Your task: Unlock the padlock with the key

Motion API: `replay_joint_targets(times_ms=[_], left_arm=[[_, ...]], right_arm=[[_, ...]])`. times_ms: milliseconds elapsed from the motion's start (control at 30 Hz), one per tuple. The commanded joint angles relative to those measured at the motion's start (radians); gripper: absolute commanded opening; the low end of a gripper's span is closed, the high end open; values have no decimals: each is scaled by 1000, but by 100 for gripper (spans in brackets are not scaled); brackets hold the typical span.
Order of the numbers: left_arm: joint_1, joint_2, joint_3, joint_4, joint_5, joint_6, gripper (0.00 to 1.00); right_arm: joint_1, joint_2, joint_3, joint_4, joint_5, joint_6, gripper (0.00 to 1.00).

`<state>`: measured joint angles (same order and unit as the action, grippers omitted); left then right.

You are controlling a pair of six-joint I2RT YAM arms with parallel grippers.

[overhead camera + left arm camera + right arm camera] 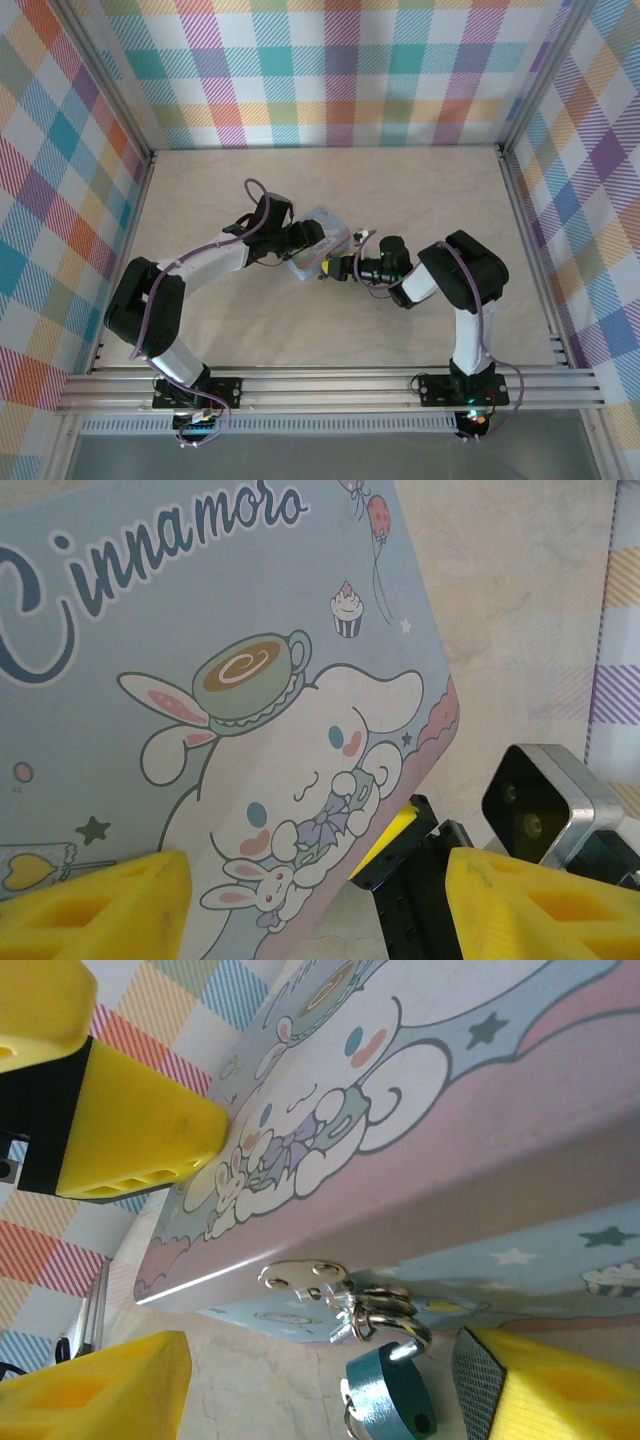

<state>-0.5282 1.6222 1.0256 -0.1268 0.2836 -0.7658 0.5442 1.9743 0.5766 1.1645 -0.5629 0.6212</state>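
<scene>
Yellow fingers (90, 1390) of the right gripper (320, 1395) crowd the bottom of its wrist view, spread wide and gripping nothing. From overhead, both arms meet in the middle of the table (420, 190) at the pastel blue tin (325, 240), which sits askew.

The left wrist view looks flat onto the tin's lid. Dark blue script there reads "Cinnamoro" above a white long-eared cartoon dog with a coffee cup on its head and a cupcake nearby. That lettering is too small to read from overhead.

The left gripper (315, 910) has its jaws apart too, with one pad (140, 1140) against the lid's edge and the other clear of the tin's corner.

Under the lid rim, the right wrist view picks out a silvery hasp (300, 1275) on the front wall. The padlock (385, 1400) hangs from it, between the right fingers and just beside one. Its shackle (405, 1332) points up through the hasp, and the teal body hangs below, tilted, its long axis slanting down toward the table.
</scene>
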Motion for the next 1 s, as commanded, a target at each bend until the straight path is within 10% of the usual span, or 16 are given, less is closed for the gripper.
replay_joint_targets(times_ms=[0, 967], left_arm=[[-4, 45, -18, -31, -9, 9, 68], [-4, 50, -24, -22, -9, 5, 68]], right_arm=[[14, 24, 17, 40, -33, 19, 70], [33, 37, 29, 101, 48, 111, 69]])
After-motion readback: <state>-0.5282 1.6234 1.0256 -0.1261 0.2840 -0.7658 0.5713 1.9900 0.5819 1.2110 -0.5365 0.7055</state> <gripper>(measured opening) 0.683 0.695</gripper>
